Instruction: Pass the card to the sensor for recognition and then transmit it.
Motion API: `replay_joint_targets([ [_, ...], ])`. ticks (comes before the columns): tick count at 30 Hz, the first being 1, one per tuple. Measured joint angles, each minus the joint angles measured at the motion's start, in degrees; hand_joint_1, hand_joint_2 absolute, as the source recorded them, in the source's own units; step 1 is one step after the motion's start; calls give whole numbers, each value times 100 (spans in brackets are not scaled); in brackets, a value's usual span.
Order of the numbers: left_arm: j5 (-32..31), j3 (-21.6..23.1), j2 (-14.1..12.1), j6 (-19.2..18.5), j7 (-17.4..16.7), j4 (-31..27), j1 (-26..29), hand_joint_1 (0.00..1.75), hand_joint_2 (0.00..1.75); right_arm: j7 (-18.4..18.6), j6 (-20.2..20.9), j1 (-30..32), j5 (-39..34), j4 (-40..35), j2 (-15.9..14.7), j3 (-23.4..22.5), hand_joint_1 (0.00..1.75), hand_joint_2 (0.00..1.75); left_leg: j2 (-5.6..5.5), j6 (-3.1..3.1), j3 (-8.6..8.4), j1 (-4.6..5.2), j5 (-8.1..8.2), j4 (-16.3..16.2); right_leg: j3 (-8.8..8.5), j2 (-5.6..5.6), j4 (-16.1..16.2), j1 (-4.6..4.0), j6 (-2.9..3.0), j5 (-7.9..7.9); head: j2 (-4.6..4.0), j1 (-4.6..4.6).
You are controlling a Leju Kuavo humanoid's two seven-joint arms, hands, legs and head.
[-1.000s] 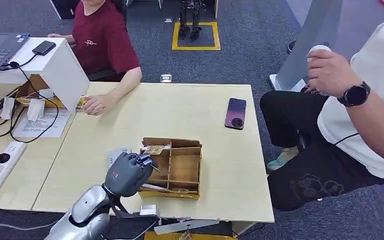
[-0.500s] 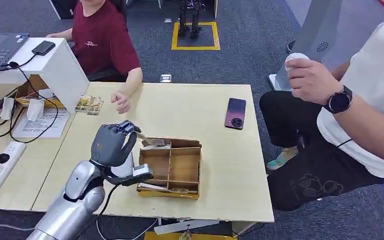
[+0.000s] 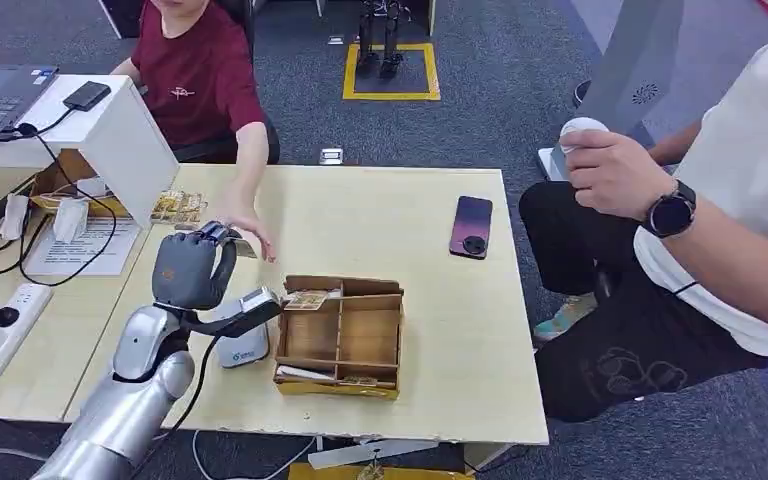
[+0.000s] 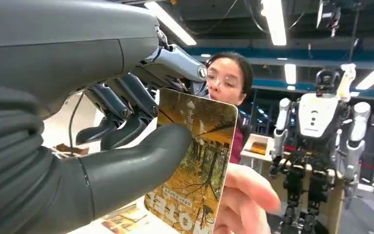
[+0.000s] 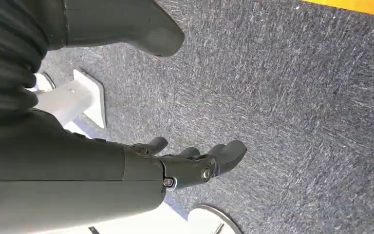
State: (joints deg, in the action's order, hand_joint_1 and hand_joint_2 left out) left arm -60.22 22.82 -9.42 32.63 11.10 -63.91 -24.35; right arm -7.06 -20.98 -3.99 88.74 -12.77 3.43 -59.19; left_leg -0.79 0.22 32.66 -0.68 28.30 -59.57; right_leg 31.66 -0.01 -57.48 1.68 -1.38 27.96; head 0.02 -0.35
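1. The card [image 4: 195,165] is pinched in my left hand [image 3: 192,268], thumb [image 4: 141,156] across its printed face and the darker fingers [image 4: 126,105] behind it. I see it raised off the table [image 3: 390,215], edge outward.

2. Just beyond the hand, a person's hand [image 4: 243,204] in a dark red sleeve reaches in; in the wrist view its fingertips look to be at the card's far edge, though I cannot tell if they have a grip on it.

3. Below and to the right of the wrist sits the small white sensor [image 3: 242,338], and beside that, on the side away from my arm, the wooden organiser box [image 3: 345,335] holding more cards.

4. My right hand [image 5: 195,163] hangs over the carpet with fingers loosely apart, holding nothing.

5. I judge this is the handover stage. The main risk is timing: if I loosen the thumb before the person has a real hold, the card drops toward the sensor or the box.

6. The opposite fault: if I keep clamping while they pull, the card could bend or slide askew out of the pinch.

7. The wrist is raised, to the left of the sensor, so only a low retreat could knock it along the table.

8. The phone [image 3: 471,227], further along the table, is well apart from the hand.
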Motion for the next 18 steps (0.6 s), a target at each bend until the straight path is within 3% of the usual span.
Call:
replay_joint_targets([
  [10,7,-61,39,40,42,180,-9,175,175,31,2,0,0,-2,0,9,0,175,0,0,0,0,0,0,0,-1,0,0,0,0,0,2],
  [11,7,-66,44,48,55,190,-10,10,175,35,2,0,0,-2,0,11,0,175,0,0,0,0,0,0,0,-1,0,0,0,0,0,2],
  [12,9,-79,46,57,72,199,-11,0,175,35,2,0,0,-2,0,11,0,175,0,0,0,0,0,0,0,-1,0,0,0,0,0,2],
  [18,-43,-162,55,232,37,214,-11,0,175,35,0,0,0,-2,0,13,0,175,0,0,1,0,0,0,1,-1,0,0,0,0,0,0],
])
